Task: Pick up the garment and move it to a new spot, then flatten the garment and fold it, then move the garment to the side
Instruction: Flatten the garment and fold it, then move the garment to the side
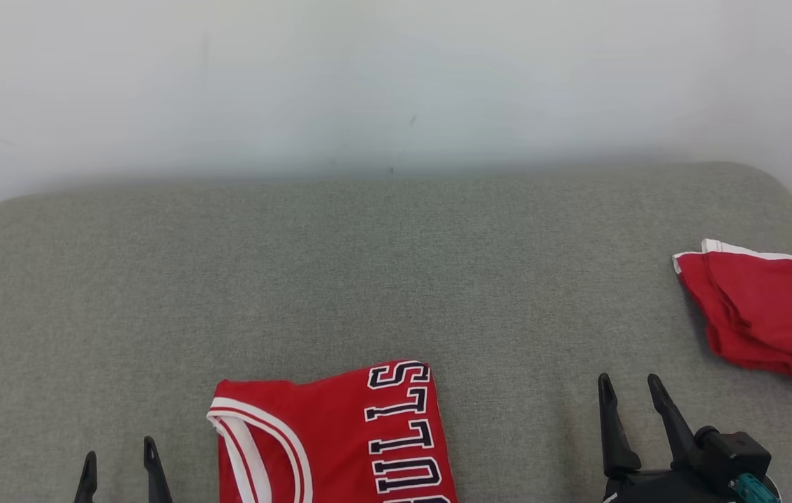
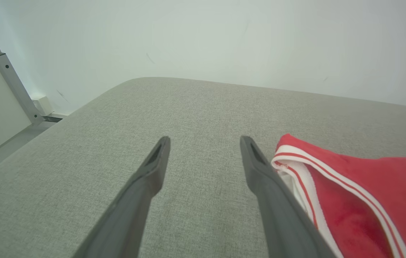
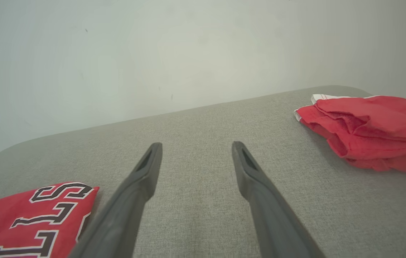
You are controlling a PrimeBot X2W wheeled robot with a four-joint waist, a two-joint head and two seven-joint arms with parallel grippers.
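A red jersey with white trim and black lettering, the garment (image 1: pixel 340 440), lies folded flat on the grey cushion at the bottom middle of the head view. Its striped edge (image 2: pixel 332 186) shows in the left wrist view, just right of my fingers. My left gripper (image 1: pixel 120 462) stands open to the garment's left, nothing between its fingers. My right gripper (image 1: pixel 630 385) is open to the garment's right, over bare fabric. The lettered corner of the garment (image 3: pixel 42 211) lies left of the right gripper (image 3: pixel 196 147).
A second red garment (image 1: pixel 766 311) with a white edge lies bunched at the cushion's right side, also seen as a crumpled red heap (image 3: pixel 371 129). The grey cushion (image 1: pixel 368 265) meets a pale wall behind. A metal frame post (image 2: pixel 13 86) stands beyond the left corner.
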